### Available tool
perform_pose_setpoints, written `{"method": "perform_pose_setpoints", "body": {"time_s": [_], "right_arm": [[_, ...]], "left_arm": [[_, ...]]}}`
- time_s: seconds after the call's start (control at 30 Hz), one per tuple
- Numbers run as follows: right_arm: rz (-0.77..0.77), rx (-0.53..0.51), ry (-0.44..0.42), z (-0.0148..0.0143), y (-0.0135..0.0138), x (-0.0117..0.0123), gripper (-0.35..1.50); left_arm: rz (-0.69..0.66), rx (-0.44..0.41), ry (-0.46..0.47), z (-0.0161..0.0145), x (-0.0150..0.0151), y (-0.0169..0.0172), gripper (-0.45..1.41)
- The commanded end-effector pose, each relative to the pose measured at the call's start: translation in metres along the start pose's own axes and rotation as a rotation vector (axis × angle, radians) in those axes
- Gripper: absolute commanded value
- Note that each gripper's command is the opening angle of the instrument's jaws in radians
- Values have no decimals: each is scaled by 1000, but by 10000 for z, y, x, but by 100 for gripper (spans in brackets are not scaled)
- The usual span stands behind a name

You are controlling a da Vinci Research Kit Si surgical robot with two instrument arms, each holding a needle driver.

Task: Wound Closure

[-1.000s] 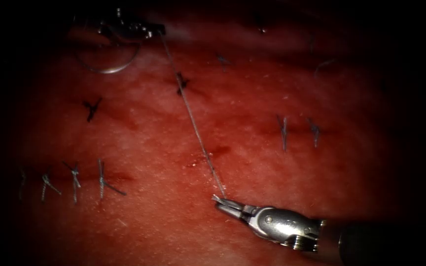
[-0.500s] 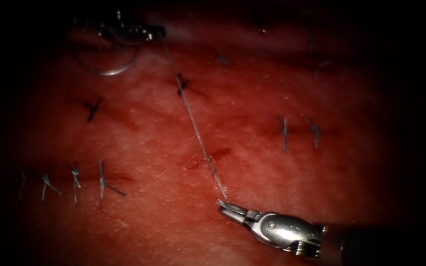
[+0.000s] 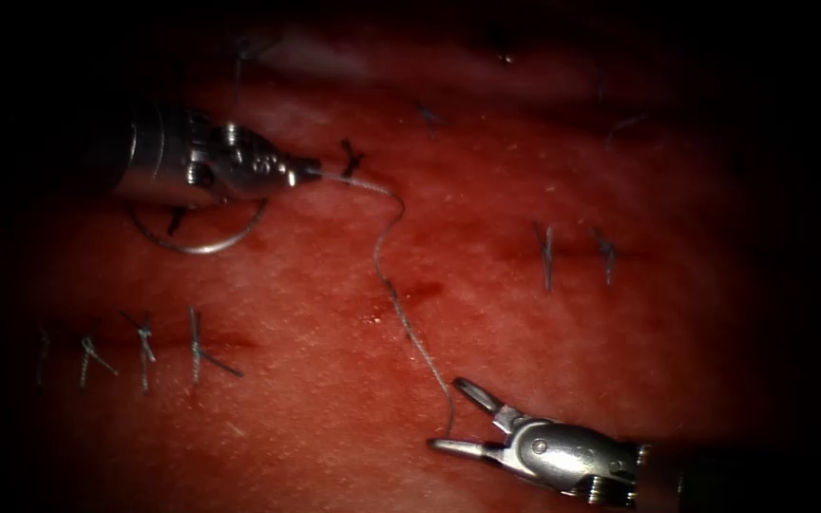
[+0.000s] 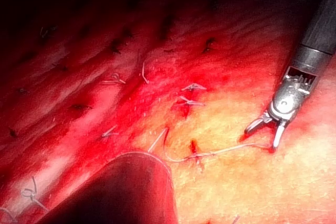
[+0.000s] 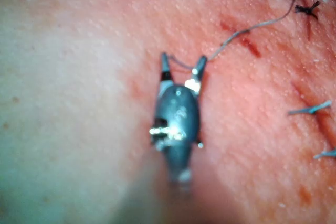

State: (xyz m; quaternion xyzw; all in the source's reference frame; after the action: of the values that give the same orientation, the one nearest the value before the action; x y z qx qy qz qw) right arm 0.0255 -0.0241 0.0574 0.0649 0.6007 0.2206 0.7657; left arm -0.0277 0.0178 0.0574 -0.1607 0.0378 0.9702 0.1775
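We see the right tool (image 3: pixel 458 418) with jaws spread, holding nothing; slack thread (image 3: pixel 391 285) lies over the tissue (image 3: pixel 620 361) to the left tool (image 3: pixel 311 171), clamped on it, needle (image 3: pixel 203 245) hanging beneath, outside tissue

Slack thread (image 3: pixel 401 313) lying across cut (image 3: pixel 401 296), blocking passage there; bare tissue (image 3: pixel 315 418) lying open left of cut; knotted stitches (image 3: pixel 144 347) crowding farther left.

Curved needle (image 3: pixel 203 239) hanging beneath left tool; slack thread (image 3: pixel 393 285) crosses cut (image 3: pixel 401 299).
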Motion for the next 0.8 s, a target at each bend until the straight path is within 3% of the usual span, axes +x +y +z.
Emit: {"method": "perform_pose_setpoints", "body": {"time_s": [0.03, 0.23, 0.33, 0.43, 0.6, 0.67, 0.73, 0.8], "right_arm": [[6, 6, 7, 5, 1, 5, 105], [54, 37, 37, -11, 20, 33, 106], [83, 35, 48, -13, 30, 43, 91], [114, 31, 48, -7, 37, 48, 51], [126, 33, 0, 26, 47, 45, 41], [124, 44, -2, 39, 50, 42, 22], [126, 40, -9, 54, 54, 36, 21], [121, 44, -10, 66, 58, 31, 4]], "left_arm": [[0, -3, -4, 2, 5, 5, -45], [-4, -5, -22, -23, 4, 29, -45], [-3, -9, -34, -30, 4, 41, -45], [-4, -14, -45, -34, 6, 51, -45], [-10, -28, -31, -33, 14, 62, -45], [-12, -30, -23, -31, 17, 68, -45], [-13, -40, -8, -29, 20, 74, -45], [-6, -47, -3, -27, 20, 80, -45]]}}
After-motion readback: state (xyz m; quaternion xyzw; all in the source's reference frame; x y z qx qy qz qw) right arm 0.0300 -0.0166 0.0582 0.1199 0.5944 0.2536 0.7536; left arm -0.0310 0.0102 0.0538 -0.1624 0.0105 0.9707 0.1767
